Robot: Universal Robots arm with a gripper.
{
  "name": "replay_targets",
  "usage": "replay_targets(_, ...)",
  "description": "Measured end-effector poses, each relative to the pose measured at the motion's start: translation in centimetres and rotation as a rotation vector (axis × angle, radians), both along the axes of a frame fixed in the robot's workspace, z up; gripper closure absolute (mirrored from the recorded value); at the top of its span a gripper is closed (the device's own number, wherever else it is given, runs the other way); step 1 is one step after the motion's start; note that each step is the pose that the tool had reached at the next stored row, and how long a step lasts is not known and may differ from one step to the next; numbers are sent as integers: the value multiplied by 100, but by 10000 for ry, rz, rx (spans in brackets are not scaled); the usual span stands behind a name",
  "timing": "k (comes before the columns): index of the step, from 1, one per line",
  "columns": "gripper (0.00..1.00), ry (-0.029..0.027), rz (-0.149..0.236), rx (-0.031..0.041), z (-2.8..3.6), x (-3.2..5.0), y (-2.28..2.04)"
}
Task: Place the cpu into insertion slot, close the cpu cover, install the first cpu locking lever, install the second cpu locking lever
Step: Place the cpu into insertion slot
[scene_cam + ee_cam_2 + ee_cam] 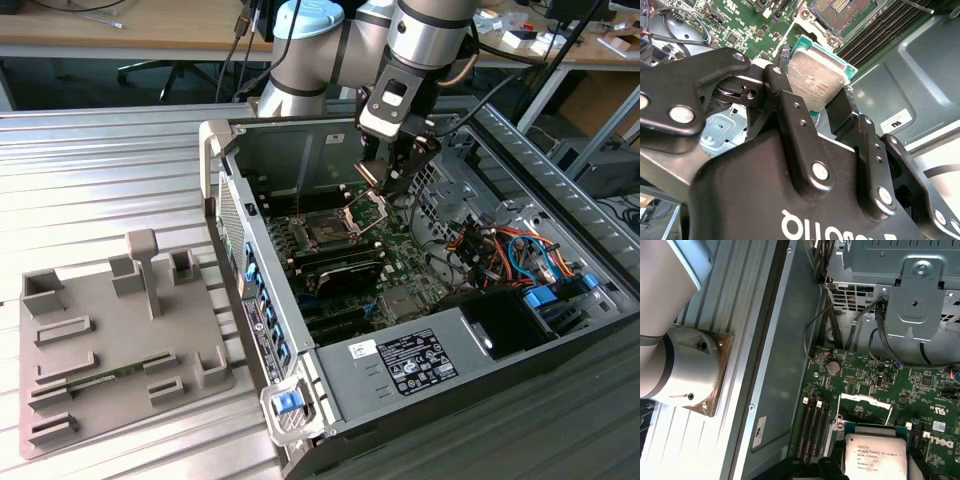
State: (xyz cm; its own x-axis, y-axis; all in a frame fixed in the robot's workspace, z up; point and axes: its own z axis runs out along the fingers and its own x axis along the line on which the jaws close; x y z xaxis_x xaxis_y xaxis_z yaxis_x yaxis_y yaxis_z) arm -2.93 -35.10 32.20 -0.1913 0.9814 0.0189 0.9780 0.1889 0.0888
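Fingers (790,117): 2, clamped on 1 cpu (815,75) | 1 socket (840,6): uncovered

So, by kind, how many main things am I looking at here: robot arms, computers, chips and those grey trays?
robot arm: 1
open computer case: 1
cpu, held in the pincer: 1
grey tray: 1
Total: 4
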Motion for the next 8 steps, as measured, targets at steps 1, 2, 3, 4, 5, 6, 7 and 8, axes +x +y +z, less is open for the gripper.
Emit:
replay_targets(1,45,0,-21,0,0,0,0)
replay_targets(2,45,0,-46,0,0,0,0)
replay_targets(3,45,0,-79,0,0,0,0)
replay_targets(4,45,0,-96,0,0,0,0)
replay_targets(5,45,0,-119,0,0,0,0)
replay_targets(6,45,0,-145,-1,0,0,0)
replay_targets(7,45,0,-163,0,0,0,0)
replay_targets(8,45,0,-178,0,0,0,0)
